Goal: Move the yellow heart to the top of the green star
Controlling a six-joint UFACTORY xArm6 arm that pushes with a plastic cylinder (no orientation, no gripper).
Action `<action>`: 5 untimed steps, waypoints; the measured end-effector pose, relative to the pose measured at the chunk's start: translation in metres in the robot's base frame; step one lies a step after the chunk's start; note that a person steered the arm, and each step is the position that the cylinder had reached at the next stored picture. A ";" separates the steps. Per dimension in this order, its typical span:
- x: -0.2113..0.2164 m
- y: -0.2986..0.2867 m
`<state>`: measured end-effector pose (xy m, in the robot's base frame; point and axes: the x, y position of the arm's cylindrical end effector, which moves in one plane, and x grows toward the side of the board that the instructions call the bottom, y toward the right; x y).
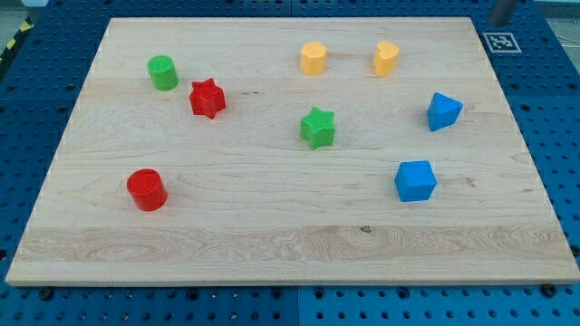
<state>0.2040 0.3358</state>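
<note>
The yellow heart [386, 57] sits near the board's top edge, right of centre. The green star [317, 127] sits near the board's middle, below and to the left of the heart. A second yellow block [314, 58], hexagon-like, stands directly above the green star, left of the heart. A grey rod end shows at the view's top right corner, off the board; my tip [497, 21] is far to the right of the heart and touches no block.
On the wooden board [272, 254] also lie a green cylinder [163, 72] and a red star [207, 98] at the upper left, a red cylinder [146, 189] at the lower left, and two blue blocks [443, 110] [415, 180] at the right. A black-and-white marker [500, 42] sits off the board's top right corner.
</note>
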 end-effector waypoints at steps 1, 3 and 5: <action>0.000 0.000; 0.000 0.000; 0.022 -0.031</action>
<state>0.2257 0.3050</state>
